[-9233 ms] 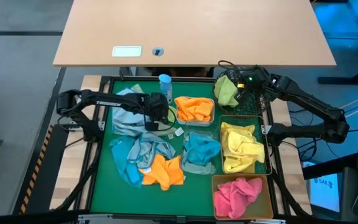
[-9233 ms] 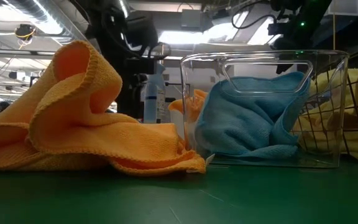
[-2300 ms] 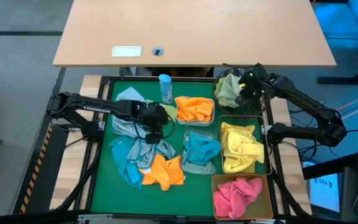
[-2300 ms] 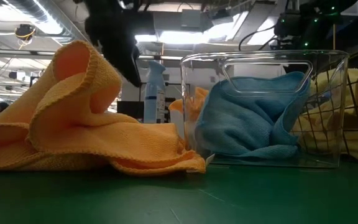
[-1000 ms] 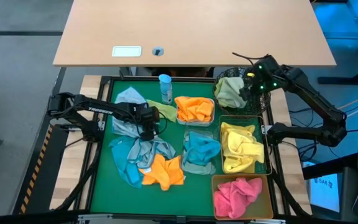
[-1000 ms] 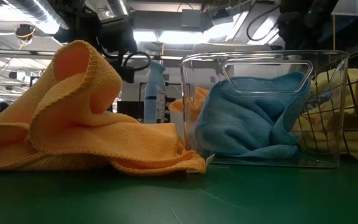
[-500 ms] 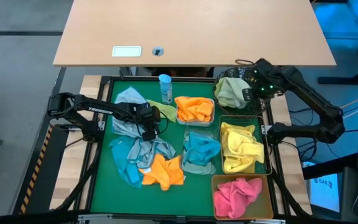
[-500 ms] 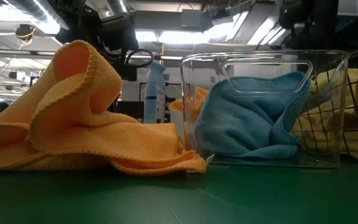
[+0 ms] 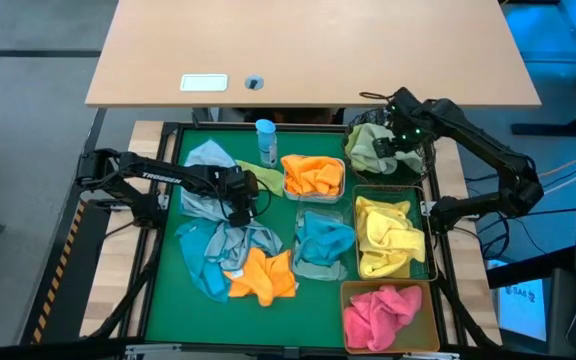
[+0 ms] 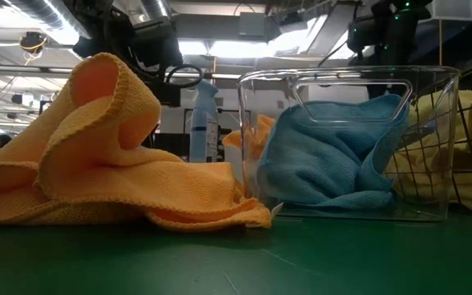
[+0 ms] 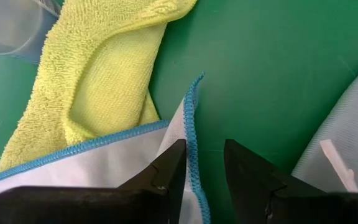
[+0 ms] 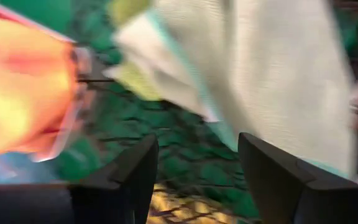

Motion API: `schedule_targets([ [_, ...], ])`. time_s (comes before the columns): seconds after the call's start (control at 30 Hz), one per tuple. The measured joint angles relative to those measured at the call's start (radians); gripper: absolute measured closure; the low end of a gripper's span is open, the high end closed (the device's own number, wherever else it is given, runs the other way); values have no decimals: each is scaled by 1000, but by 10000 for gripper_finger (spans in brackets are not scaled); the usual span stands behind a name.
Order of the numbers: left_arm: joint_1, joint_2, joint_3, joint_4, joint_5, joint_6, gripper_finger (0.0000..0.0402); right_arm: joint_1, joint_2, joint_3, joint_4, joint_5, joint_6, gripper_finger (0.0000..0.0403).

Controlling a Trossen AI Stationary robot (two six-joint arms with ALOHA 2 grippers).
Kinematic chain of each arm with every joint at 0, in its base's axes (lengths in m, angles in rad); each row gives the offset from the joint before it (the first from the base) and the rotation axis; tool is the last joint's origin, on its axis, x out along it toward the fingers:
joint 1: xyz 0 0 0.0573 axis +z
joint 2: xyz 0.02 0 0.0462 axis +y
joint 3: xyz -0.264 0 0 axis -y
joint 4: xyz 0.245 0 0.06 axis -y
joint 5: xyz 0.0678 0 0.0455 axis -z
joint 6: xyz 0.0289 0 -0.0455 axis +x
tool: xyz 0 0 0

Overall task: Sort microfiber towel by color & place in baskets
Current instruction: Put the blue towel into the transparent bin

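Loose microfiber towels lie on the green mat: grey-blue [image 9: 203, 165], light green [image 9: 264, 178], teal [image 9: 200, 262] and orange [image 9: 264, 276]. My left gripper [image 9: 240, 208] hangs low over them, slightly open. Its fingers stand on either side of the grey-blue towel's blue-stitched edge [image 11: 191, 124], beside the light green towel [image 11: 98, 81]. My right gripper [image 9: 393, 140] is open above the black round mesh basket [image 9: 413, 172], where a light green towel [image 9: 368, 148] lies. The white tub holds orange towels [image 9: 313, 176], the clear tub teal [image 9: 324, 240], the wire basket yellow [image 9: 388, 236] and the amber tub pink [image 9: 382, 314]. My left gripper comes from above, slanting down, with the grey-blue towel's stitched edge [image 11: 194, 180] running between its two fingers. The towel lies flat on the mat. Whether the fingers touch it, I cannot tell.
A blue-capped spray bottle [image 9: 265, 140] stands at the far edge of the mat, left of the white tub. The baskets fill the mat's right half. The raised frame [image 9: 158, 250] borders the mat. A wooden desk [image 9: 308, 50] stands beyond it.
My right gripper has come down above the light green towel in the black basket, still open. My left gripper has stayed over the grey-blue towel.
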Motion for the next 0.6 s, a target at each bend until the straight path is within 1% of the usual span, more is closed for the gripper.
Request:
schedule_targets([
  [0.1, 0, 0, 0, 0, 0, 0, 311, 31, -14, 0, 34, -84, -1, 182],
  [0.17, 0, 0, 0, 0, -1, 0, 326, 59, -24, 0, 57, -111, -1, 182],
  [0.37, 1, 0, 0, 0, -4, 0, 389, 205, -31, 0, 138, -112, 1, 182],
  [0.4, 1, 0, 0, 0, -4, 0, 395, 228, -31, 0, 150, -112, 1, 182],
  [0.6, 1, 0, 0, 5, -7, 0, 400, 370, -28, 0, 237, -110, 1, 182],
])
